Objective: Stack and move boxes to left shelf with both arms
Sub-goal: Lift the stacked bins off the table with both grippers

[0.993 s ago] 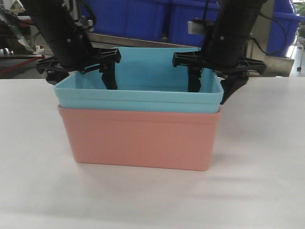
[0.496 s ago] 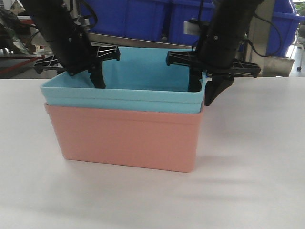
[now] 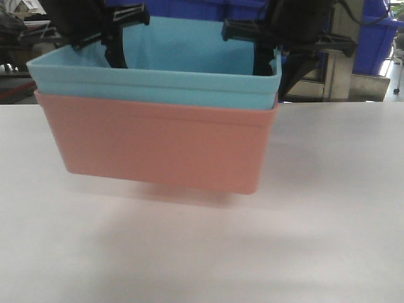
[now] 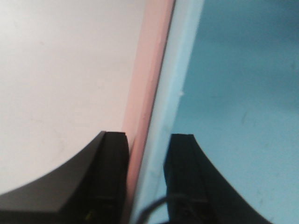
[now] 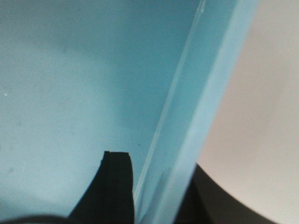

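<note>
The light blue box (image 3: pixel 151 85) sits nested inside the salmon pink box (image 3: pixel 158 142), and the stack hangs above the white tabletop (image 3: pixel 328 208), its shadow below it. My left gripper (image 3: pixel 95 47) is shut on the stack's left wall: in the left wrist view one finger lies outside the pink wall (image 4: pixel 142 93) and the other inside the blue box (image 4: pixel 233 102), gripper (image 4: pixel 148 140). My right gripper (image 3: pixel 278 60) is shut on the right wall; the right wrist view shows the blue rim (image 5: pixel 205 116) pinched between its fingers, gripper (image 5: pixel 156 163). The left shelf is partly in view.
Dark blue ribbed crates (image 3: pixel 372 38) stand behind the table at the back. A steel frame post (image 3: pixel 341 69) rises at the back right. Clutter (image 3: pixel 16 25) sits at the far left beyond the table edge.
Both arms have lifted the stacked boxes off the table and carried them to the left and closer to the camera; both grippers have closed on the walls.
</note>
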Controlling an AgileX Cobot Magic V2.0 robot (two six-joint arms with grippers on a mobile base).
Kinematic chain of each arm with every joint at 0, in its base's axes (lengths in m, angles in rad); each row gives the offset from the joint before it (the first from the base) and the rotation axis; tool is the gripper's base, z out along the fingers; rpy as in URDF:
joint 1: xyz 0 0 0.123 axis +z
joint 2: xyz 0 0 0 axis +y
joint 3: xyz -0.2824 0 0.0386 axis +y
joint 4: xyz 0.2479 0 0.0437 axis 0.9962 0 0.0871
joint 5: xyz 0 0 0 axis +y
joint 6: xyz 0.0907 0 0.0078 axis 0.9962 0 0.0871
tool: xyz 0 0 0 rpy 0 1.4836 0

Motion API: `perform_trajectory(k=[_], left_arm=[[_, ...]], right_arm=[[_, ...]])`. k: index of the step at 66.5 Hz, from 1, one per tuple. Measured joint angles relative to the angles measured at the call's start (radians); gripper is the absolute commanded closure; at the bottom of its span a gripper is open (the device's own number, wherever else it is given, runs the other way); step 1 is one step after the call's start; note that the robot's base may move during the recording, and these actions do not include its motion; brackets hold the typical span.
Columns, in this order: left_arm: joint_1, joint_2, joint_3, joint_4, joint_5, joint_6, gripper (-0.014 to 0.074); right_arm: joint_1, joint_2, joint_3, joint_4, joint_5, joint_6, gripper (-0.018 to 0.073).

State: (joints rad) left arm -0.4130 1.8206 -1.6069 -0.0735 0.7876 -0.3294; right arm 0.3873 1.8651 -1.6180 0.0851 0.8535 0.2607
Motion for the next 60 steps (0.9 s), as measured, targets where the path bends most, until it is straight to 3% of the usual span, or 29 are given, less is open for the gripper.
perform_trajectory(k=[16, 24, 33, 60], left_arm=[[-0.137, -0.092, 0.0, 0.275, 0.124, -0.224, 0.0602], [-0.199, -0.109, 0.002, 0.371, 0.18, -0.326, 0.0602], [-0.238, -0.11, 0.006, 0.405, 0.221, -0.374, 0.0602], [-0.241, -0.129, 0.011, 0.422, 0.281, -0.376, 0.0602]], right_arm=[[0.04, -0.012, -0.15, -0.106, 0.123, -0.018, 0.0504], [0.071, -0.014, -0.198, -0.171, 0.176, -0.026, 0.0504], [0.108, -0.025, -0.207, -0.23, 0.211, -0.009, 0.0504], [0.223, -0.089, -0.171, -0.378, 0.227, 0.088, 0.0504]])
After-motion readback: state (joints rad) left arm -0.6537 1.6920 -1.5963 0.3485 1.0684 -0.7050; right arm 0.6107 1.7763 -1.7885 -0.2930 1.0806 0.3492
